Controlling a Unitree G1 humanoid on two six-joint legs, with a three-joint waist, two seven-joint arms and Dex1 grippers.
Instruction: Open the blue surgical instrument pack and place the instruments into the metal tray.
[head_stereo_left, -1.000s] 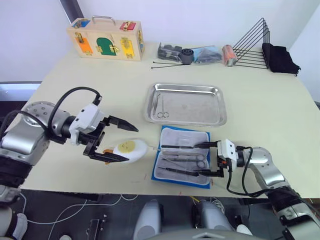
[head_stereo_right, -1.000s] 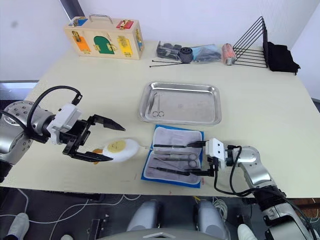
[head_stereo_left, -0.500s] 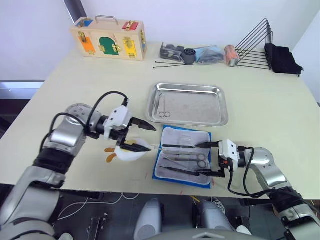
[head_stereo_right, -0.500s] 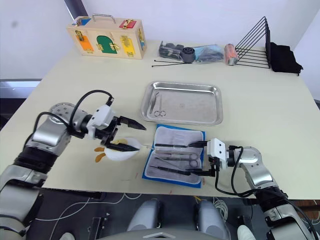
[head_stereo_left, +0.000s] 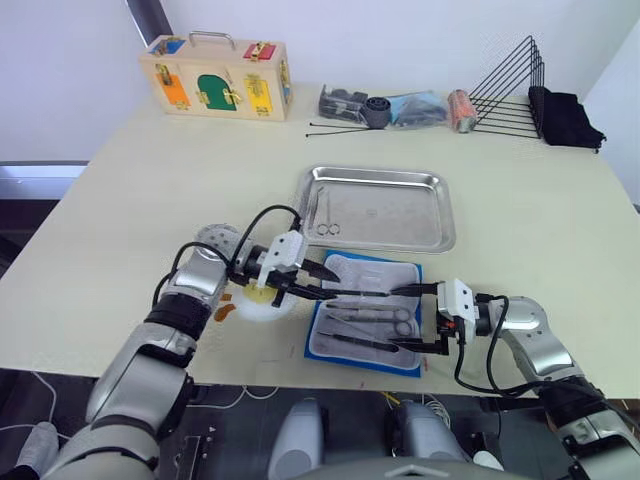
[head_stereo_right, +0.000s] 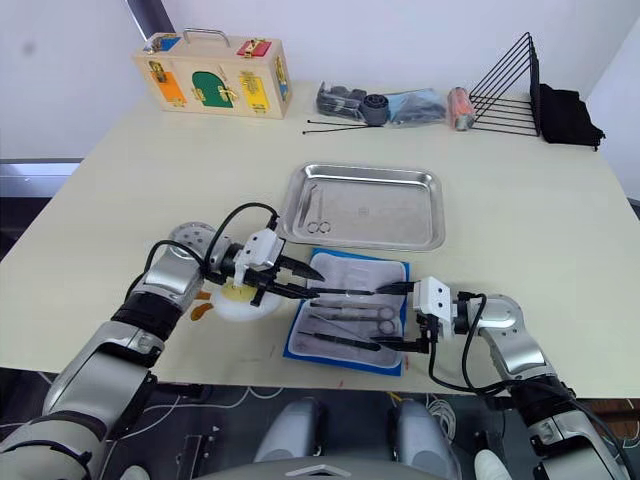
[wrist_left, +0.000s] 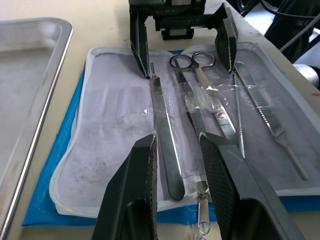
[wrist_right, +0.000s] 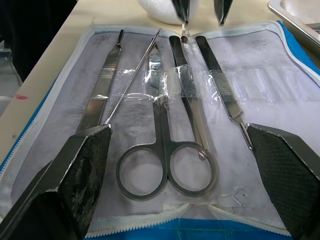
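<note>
At lower centre, the blue surgical instrument pack (head_stereo_left: 365, 313) lies unfolded; left gripper (head_stereo_left: 322, 283) part open and right gripper (head_stereo_left: 413, 318) spread, both empty — clear pocket strips could snag the instruments (wrist_left: 200, 107), dragging the pouch.

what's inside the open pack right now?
The pack lies open with instruments on its lining: ring-handled scissors, flat handles and a thin probe, held by a clear strap. The strap hides little; what lies beneath the lining is unseen.

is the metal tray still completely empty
No, the metal tray already holds one small pair of ring-handled scissors and a thin instrument near its left end, while the other instruments lie in the open pack.
</note>
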